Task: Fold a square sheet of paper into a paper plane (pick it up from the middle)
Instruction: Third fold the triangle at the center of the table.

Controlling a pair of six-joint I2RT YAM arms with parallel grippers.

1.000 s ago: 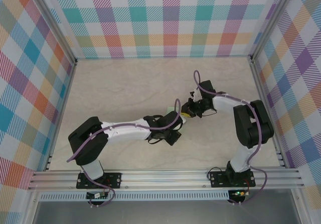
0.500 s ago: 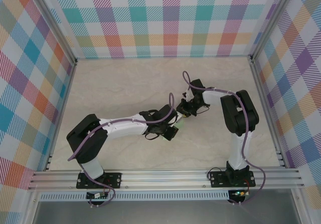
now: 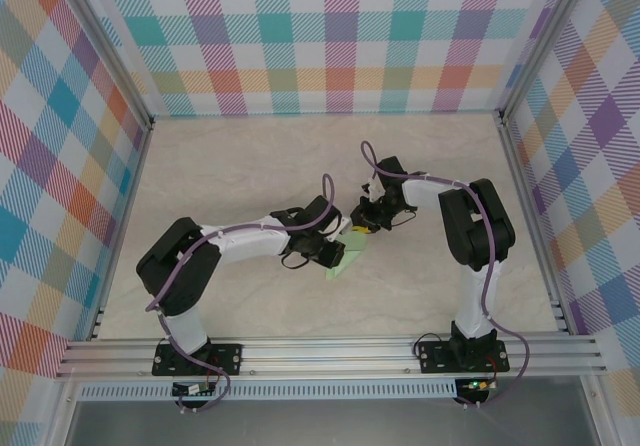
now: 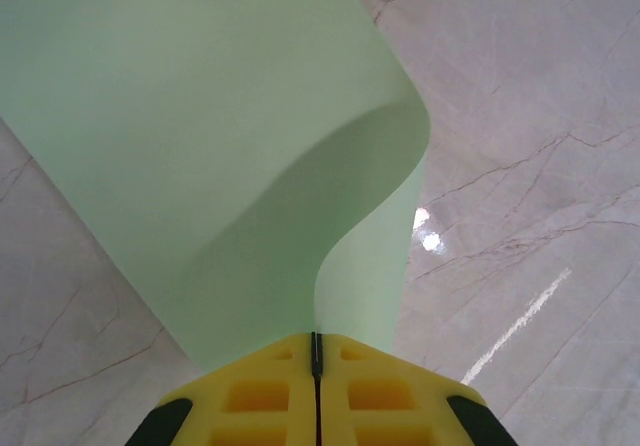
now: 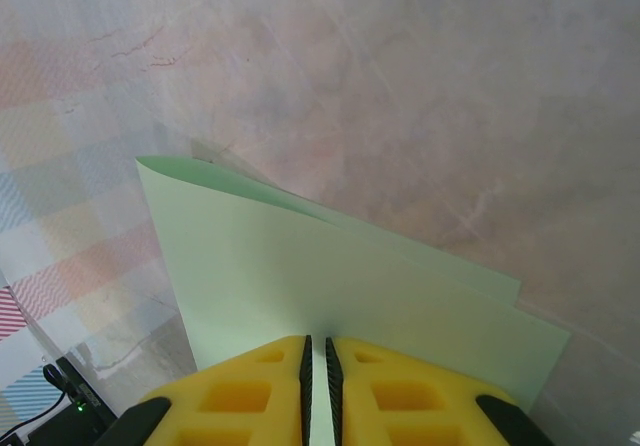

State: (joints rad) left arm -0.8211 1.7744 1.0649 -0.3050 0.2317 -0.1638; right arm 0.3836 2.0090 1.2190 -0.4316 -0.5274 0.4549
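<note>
The pale green square sheet of paper [image 3: 345, 258] is a folded shape at mid-table between my two grippers. My left gripper [image 3: 336, 250] is shut on it. In the left wrist view the sheet [image 4: 200, 146] curls up out of the closed yellow pads [image 4: 316, 338] and bulges away over the table. My right gripper [image 3: 362, 228] is at the sheet's far end. In the right wrist view its fingers [image 5: 316, 342] stand a narrow slit apart, with the flat layered sheet [image 5: 330, 276] spread broadly beyond both of them. Whether the pads touch the paper is unclear.
The marbled table [image 3: 230, 176] is walled by checked panels at the back and on both sides. An aluminium rail [image 3: 330, 351] runs along the near edge, where both arm bases are bolted.
My left gripper has pulled back to the left and away from the rail, bringing the paper into view beside it. The right gripper shifted left, then stayed, its jaws parting slightly.
</note>
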